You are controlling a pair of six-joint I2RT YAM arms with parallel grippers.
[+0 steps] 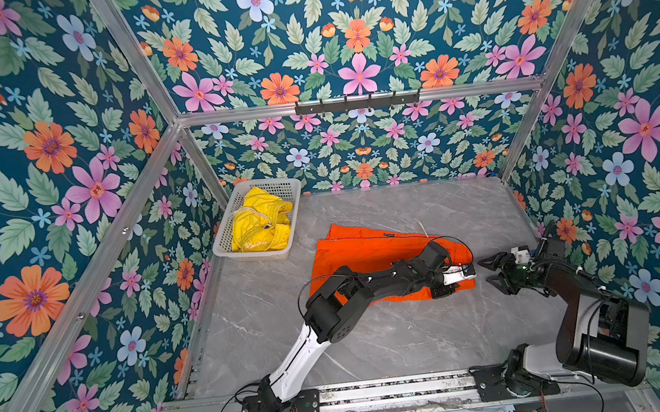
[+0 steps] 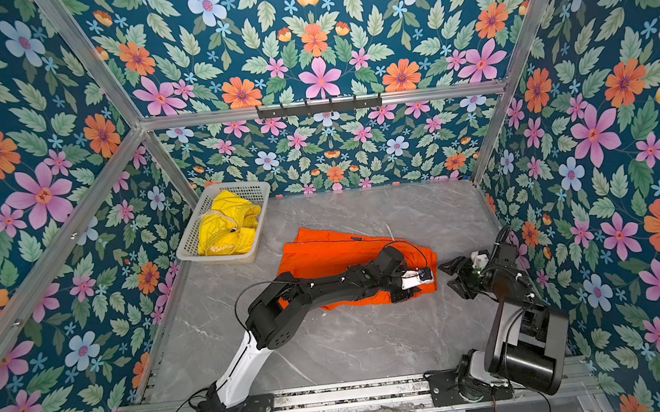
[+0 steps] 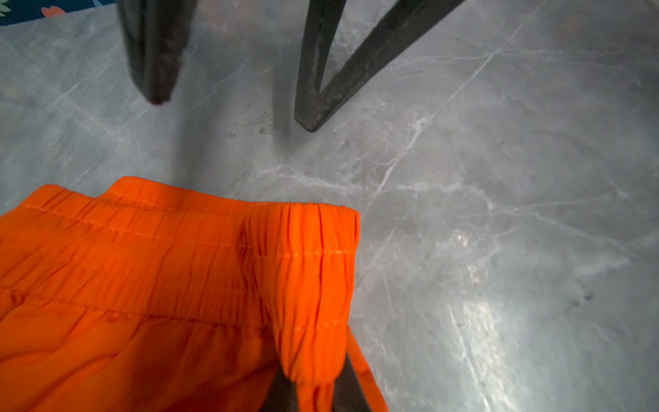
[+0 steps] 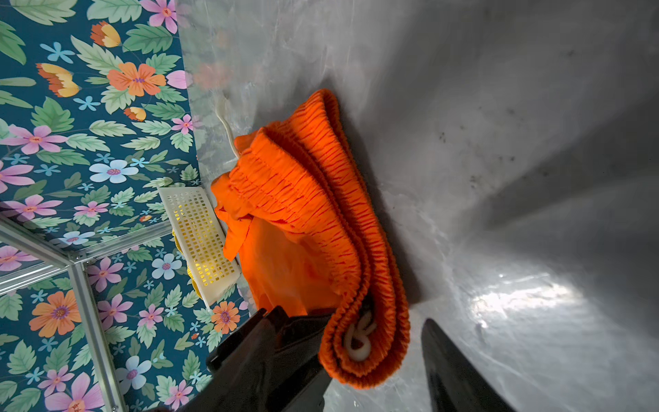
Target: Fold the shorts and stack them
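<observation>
Currently the left gripper (image 1: 451, 282) is pinching the orange shorts (image 1: 366, 249) at their near right corner. In the left wrist view its two dark fingers (image 3: 281, 392) are pressing together on a bunched fold of the elastic waistband (image 3: 306, 267), with cloth squeezed between them. The orange shorts are lying doubled over on the grey marble tabletop (image 1: 375, 336), about mid-table in both top views. The legs are pointing left, the waistband is facing right, and the left arm is reaching across above them. The right gripper (image 1: 489, 270) is hovering just beside the waistband edge, on its right in both top views. Its jaws are standing wide apart and are gripping nothing. The left wrist view is showing its fingertips (image 3: 157, 85) over bare marble, clear of the cloth. In the right wrist view the doubled waistband is showing end-on. A whitish drawstring (image 4: 358, 339) is looping inside the fold at the near end, and another length of cord is trailing onto the marble at the far end. The yellow shorts (image 1: 259, 223) are sitting crumpled inside the white perforated basket (image 1: 254, 256), which is resting at the far left corner of the tabletop, against the flowered wall. That pair is lying well apart from the orange pair and from both grippers.
</observation>
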